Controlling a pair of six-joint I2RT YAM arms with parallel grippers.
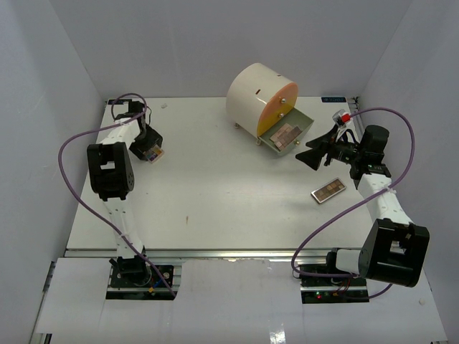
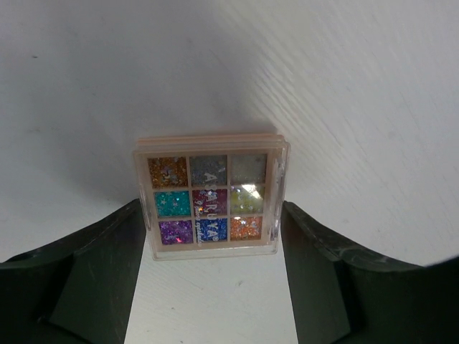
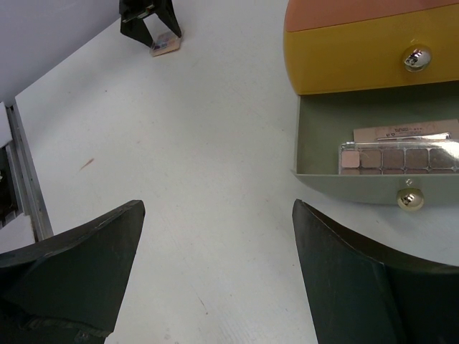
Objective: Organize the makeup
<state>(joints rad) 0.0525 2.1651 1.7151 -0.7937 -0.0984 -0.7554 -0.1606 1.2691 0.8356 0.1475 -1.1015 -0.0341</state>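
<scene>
Counter (image 1: 215, 193) w/ cream drawer box (image 1: 251, 97) at rear, bottom drawer (image 3: 351, 183) open, palettes (image 3: 398, 156) inside. R claw (image 3: 219, 206) wide open, empty, facing drawer; brown palette (image 1: 328, 190) on counter near it. L claw (image 2: 212, 209) straddles glitter palette (image 2: 209, 188), fingers at its sides; it's clamped.

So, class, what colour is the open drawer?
Sage green; the drawer shows best in the right wrist view.

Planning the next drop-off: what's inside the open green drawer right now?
Two flat items: a clear-lidded palette of brown shades lies on a pinkish palette. The floor of the drawer shows left of them. Anything beneath the palettes is covered, and the drawer's back is hidden under the box.
</scene>
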